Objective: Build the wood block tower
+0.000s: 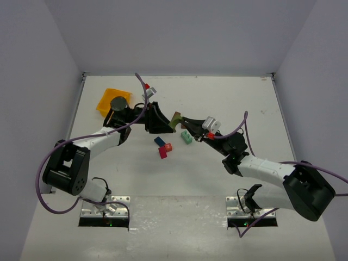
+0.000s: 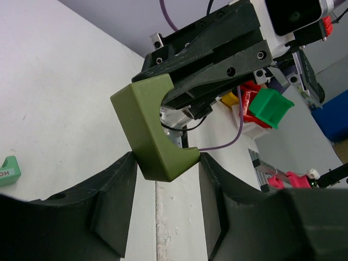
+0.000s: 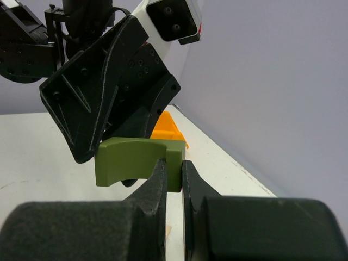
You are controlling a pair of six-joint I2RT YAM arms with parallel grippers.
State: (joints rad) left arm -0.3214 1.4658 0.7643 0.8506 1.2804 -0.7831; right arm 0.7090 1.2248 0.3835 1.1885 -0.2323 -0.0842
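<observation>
Passing between arms looks to be the step: in the top view the olive block (image 1: 175, 122) hangs at frame centre between left gripper (image 1: 169, 125) and right gripper (image 1: 180, 119), with loose blocks (image 1: 163, 153) lying just below. In the left wrist view, the left fingers (image 2: 117, 201) flank the block's lower end and grip it. In the right wrist view, the right fingers (image 3: 155, 190) pinch its right end; next, I judge, one side must let go

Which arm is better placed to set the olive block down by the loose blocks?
Probably left: the left gripper holds the olive arch block between its fingers; the right gripper is nearly shut at its end.
</observation>
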